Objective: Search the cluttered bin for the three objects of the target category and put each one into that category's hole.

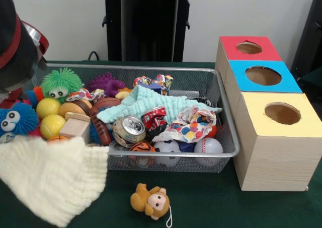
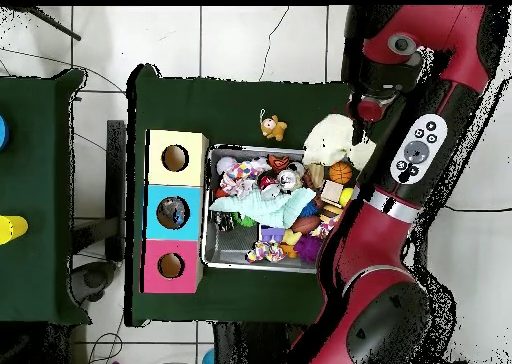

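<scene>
From the front, the arm (image 1: 17, 47) looms over the bin's (image 1: 221, 94) left end beside the cream cloth (image 1: 55, 180) in front of its rim, so it looks like clutter is getting cleared, and the toy monkey (image 1: 151, 200) sits outside on the table. Overhead, the gripper (image 2: 368, 110) hangs over that cloth's outer edge; can't tell if it's open or holding anything, and the three holed boxes (image 2: 175, 212) are across the bin from it, so next it needs to find a target

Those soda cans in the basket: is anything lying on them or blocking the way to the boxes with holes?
Yes. A mint green cloth lies behind and partly over the silver can and red can, with a spotted cloth beside them. Between them and the boxes are the spotted cloth, a baseball and the basket's wire wall. The hand itself cannot be made out.
</scene>
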Robot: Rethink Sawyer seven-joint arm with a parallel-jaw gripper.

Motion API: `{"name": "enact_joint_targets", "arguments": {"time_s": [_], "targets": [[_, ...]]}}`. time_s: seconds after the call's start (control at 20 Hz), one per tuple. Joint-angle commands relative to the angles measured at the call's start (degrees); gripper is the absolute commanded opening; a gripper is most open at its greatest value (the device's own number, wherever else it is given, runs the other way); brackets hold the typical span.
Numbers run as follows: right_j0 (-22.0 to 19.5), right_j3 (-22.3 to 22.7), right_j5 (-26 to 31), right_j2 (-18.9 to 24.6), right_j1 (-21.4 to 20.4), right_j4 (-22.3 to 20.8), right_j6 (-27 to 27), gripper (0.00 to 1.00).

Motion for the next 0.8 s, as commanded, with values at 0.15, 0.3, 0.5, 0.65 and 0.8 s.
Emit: {"name": "enact_joint_targets", "arguments": {"time_s": [0.15, 0.3, 0.5, 0.65, 0.8], "targets": [[-0.97, 1.34, 1.12, 1.61, 1.18, 1.24, -11.11, 1.0], [-1.12, 1.21, 1.3, 1.83, 1.39, 2.37, -10.35, 1.0], [-1.76, -0.88, 2.2, 6.02, 3.63, 9.73, -2.05, 1.0], [-1.91, -2.47, 0.38, 8.97, 5.45, 15.72, 4.33, 1.0], [-1.87, -3.36, -1.16, 10.49, 6.39, 18.91, 7.96, 1.0]]}}
